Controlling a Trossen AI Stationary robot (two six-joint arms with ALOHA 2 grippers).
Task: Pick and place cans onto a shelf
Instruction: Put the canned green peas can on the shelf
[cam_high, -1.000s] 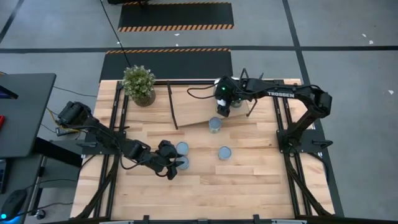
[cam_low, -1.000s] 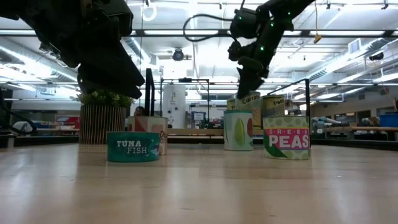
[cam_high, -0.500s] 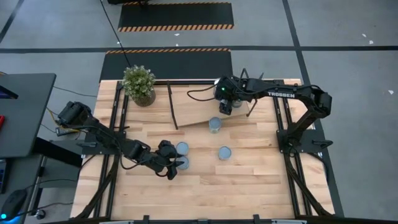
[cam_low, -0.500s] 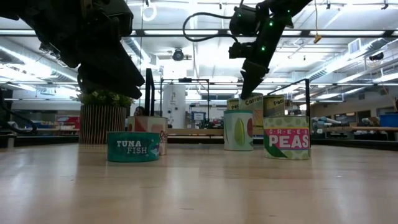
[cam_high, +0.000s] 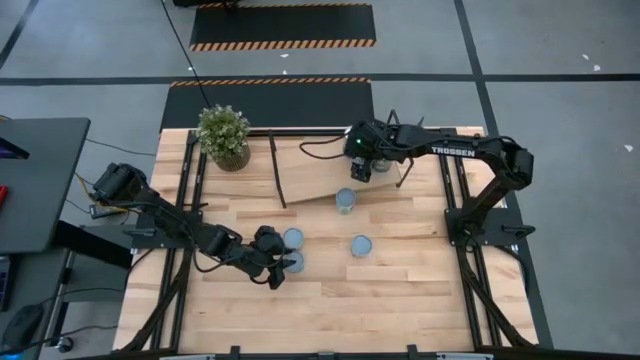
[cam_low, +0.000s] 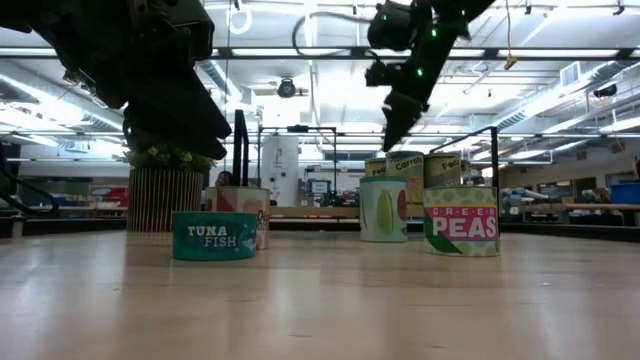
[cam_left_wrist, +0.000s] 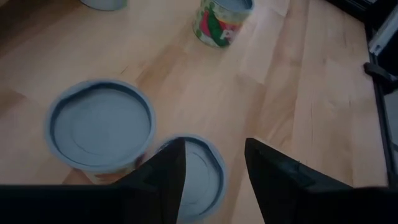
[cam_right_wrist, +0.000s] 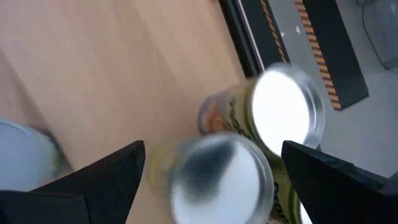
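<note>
My left gripper (cam_high: 277, 266) hangs open over the near left of the table. Its fingers stand above a low tuna can (cam_left_wrist: 194, 176) (cam_low: 213, 236), with a taller can (cam_left_wrist: 101, 127) beside it. My right gripper (cam_high: 362, 167) is open and empty above the light wooden shelf (cam_high: 318, 170). Below it three silver-topped cans (cam_right_wrist: 219, 177) (cam_right_wrist: 287, 107) stand upright on the shelf board. They also show in the low view, as a carrot can (cam_low: 405, 164) and its neighbours (cam_low: 444, 166). A fruit-labelled can (cam_high: 345, 201) and a peas can (cam_high: 361, 245) stand on the table.
A potted plant (cam_high: 223, 137) stands at the far left corner. The shelf's black wire frame (cam_high: 275, 170) stands at its left end. Bare tabletop (cam_high: 420, 290) lies at the near right. Black arm mounts run along both table sides.
My right gripper has gone up and a little toward the table's far edge, away from the cans on the shelf, which stay upright where they were. My left gripper has kept still over the tuna can.
</note>
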